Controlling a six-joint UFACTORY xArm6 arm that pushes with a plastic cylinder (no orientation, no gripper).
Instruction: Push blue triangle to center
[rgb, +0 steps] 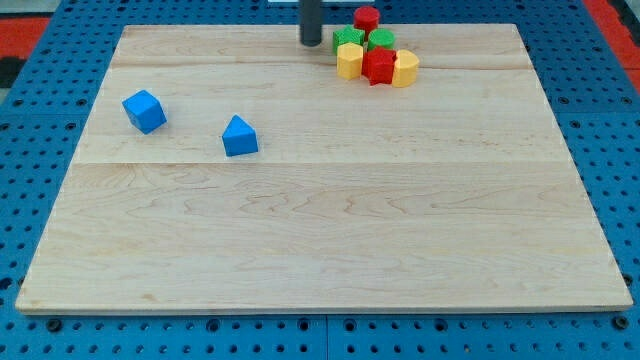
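Note:
The blue triangle (239, 136) lies on the wooden board (320, 230), left of the board's middle and a little toward the view's top. A blue cube (144, 111) sits further to the view's left. My tip (311, 42) stands near the board's top edge, well up and to the right of the blue triangle and not touching it. It is just left of a cluster of blocks.
The cluster at the top holds a red cylinder (367, 17), two green blocks (347, 38) (381, 40), a yellow block (349, 61), a red block (378, 66) and another yellow block (405, 69). Blue pegboard (30, 150) surrounds the board.

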